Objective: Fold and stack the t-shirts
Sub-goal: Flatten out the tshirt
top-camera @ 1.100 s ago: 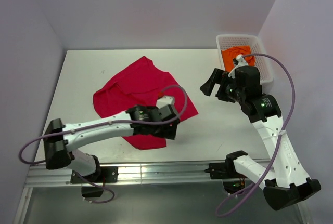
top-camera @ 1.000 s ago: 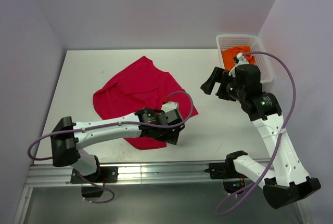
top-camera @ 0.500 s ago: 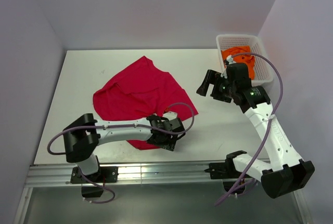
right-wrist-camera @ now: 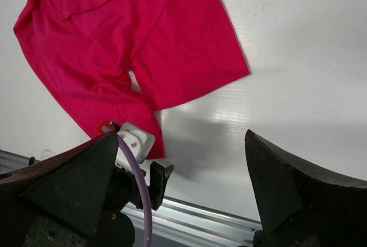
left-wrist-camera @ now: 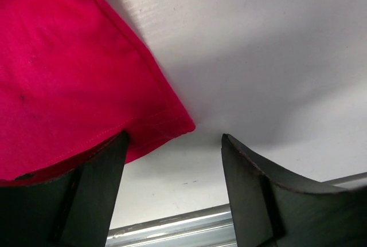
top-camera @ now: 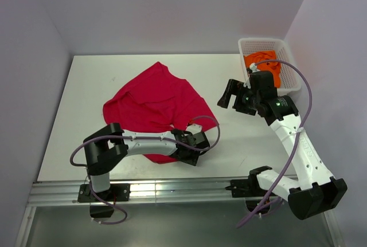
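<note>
The crimson red t-shirt (top-camera: 153,106) lies crumpled and spread on the white table (top-camera: 92,75). My left gripper (top-camera: 193,146) is down at the shirt's near right corner. In the left wrist view its jaws stand open, and the hemmed corner of the red t-shirt (left-wrist-camera: 74,81) reaches past the left finger (left-wrist-camera: 92,195) into the gap. The orange t-shirt (top-camera: 262,65) is bunched in the white basket (top-camera: 289,63). My right gripper (top-camera: 233,94) hovers open and empty above the table, right of the red t-shirt (right-wrist-camera: 132,40).
The basket stands at the table's back right corner. A metal rail (top-camera: 172,187) runs along the near edge, close to the left gripper (right-wrist-camera: 137,164). Grey walls close in the table on three sides.
The left gripper has come down to the shirt's near right corner, its jaws narrowing a little. The right gripper has come down slightly.
</note>
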Robot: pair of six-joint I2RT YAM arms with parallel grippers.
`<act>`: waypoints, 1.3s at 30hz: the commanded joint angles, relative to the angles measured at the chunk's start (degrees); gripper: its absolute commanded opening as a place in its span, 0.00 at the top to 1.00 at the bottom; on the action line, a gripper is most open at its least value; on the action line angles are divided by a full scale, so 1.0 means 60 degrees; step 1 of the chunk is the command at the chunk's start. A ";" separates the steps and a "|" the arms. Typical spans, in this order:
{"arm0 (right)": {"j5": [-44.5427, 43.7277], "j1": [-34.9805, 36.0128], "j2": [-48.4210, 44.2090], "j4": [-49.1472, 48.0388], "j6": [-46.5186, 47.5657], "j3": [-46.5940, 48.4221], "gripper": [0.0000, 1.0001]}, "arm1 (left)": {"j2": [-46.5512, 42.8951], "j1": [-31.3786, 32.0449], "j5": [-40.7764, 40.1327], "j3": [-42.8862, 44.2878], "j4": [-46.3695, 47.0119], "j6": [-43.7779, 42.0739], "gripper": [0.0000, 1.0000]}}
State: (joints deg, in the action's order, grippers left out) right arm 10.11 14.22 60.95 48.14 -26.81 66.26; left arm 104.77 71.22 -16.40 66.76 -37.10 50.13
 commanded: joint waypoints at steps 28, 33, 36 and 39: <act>0.0351 -0.0041 0.1515 -0.1592 -0.0205 -0.0510 0.00 | -0.2074 -0.1587 -0.0679 -0.3318 0.0341 0.0023 1.00; 0.0249 -0.0041 0.2393 -0.2411 -0.0293 -0.1141 0.00 | -0.3749 -0.2025 -0.0664 -0.3394 -0.0918 0.0653 1.00; 0.0190 -0.0055 0.3492 -0.2573 -0.0380 -0.1082 0.00 | -0.4540 -0.2362 -0.0780 -0.2852 -0.1710 0.0683 1.00; 0.0190 -0.0041 0.4371 -0.3011 -0.0541 -0.1155 0.00 | -0.4878 -0.2393 -0.0884 -0.2470 -0.2034 0.0800 1.00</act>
State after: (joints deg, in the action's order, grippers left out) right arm 11.64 14.22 84.82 34.85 -28.86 59.79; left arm 78.37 57.19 -19.64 48.07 -44.27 53.17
